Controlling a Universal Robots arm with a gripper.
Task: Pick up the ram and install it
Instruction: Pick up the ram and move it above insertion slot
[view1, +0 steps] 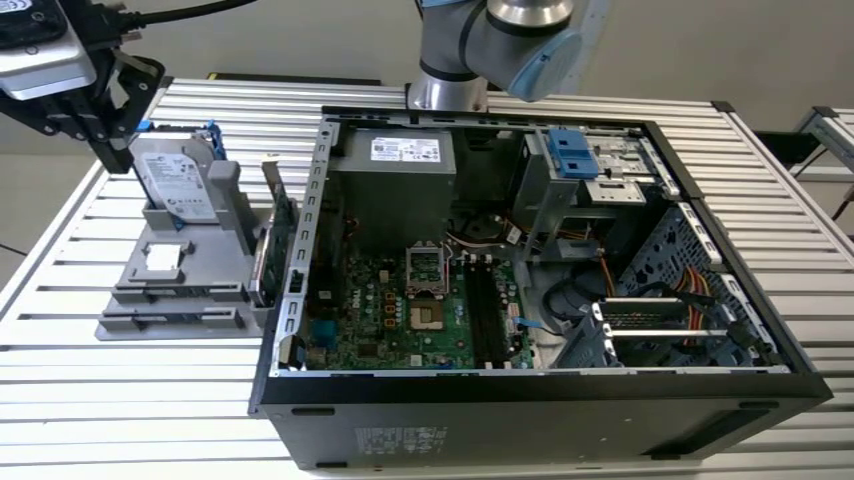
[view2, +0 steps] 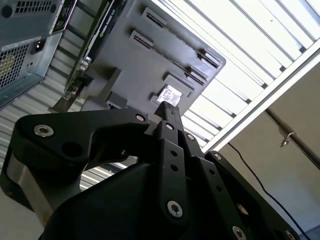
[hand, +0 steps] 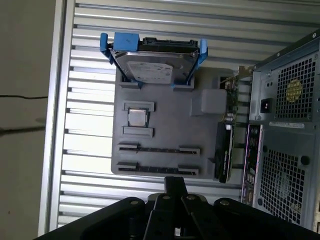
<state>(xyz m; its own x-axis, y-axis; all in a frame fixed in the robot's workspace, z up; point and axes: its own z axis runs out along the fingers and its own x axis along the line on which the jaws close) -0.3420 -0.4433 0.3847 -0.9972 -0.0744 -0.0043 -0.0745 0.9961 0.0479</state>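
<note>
Claw (view1: 100, 125) hangs over the grey parts fixture (hand: 165, 107) at the exterior view's left and touches nothing. Grip state: closed and empty.

Ram: not positively located. The fixture's long grooves (hand: 157, 149) each show a thin dark line between end brackets. I cannot tell whether that is a stick's edge or a bare groove.

Placement, judged: the fixture stands parts on edge so they can be taken from above. The computer case (view1: 534, 400) lies on its side, open, so the motherboard (view1: 400, 310) faces up for a straight-down insertion.

Count:
- hard drive (hand: 155, 70), blue handles: 1
- processor chip (hand: 137, 117) in its square recess: 1
- long grooves: 2
- expansion card (hand: 224, 150), on edge beside the case: 1
- case: 1

All of it sits on the slatted desk (view1: 80, 400).
</note>
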